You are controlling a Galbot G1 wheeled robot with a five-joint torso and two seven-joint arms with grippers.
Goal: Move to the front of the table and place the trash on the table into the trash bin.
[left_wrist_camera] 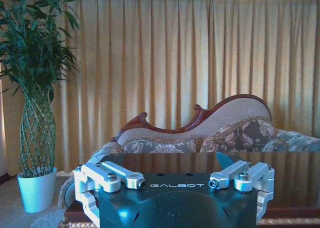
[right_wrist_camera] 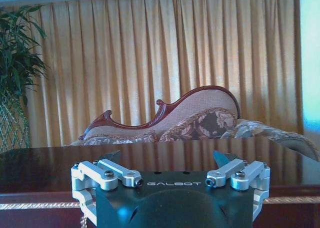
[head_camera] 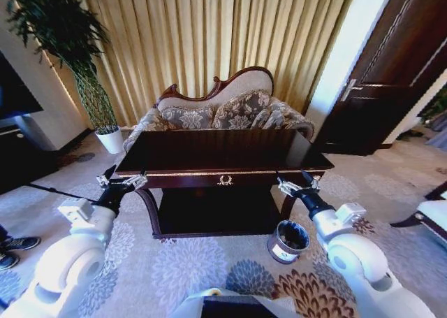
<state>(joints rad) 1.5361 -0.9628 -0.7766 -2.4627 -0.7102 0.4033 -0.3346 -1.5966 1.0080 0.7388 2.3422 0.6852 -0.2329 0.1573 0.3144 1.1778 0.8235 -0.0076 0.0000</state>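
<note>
both tools, left tool (head_camera: pixel 124 182) and right tool (head_camera: pixel 296 186), hang released at the table (head_camera: pixel 209 150) front, trash bin (head_camera: pixel 289 240) on the floor beside the right arm; approach squarely, since no trash is discernible on top.

Dark glossy table (head_camera: pixel 216 150) with gold trim and wreath emblem, standing on patterned carpet (head_camera: pixel 181 262); top bare apart from reflections, as far as can be made out; trash bin (head_camera: pixel 288 240) on carpet near its front right leg

Left claw (left_wrist_camera: pixel 175 175) open above dark table (left_wrist_camera: pixel 300 178); sofa (left_wrist_camera: pixel 210 130), curtain (left_wrist_camera: pixel 165 57), potted plant (left_wrist_camera: pixel 35 112) behind
</note>
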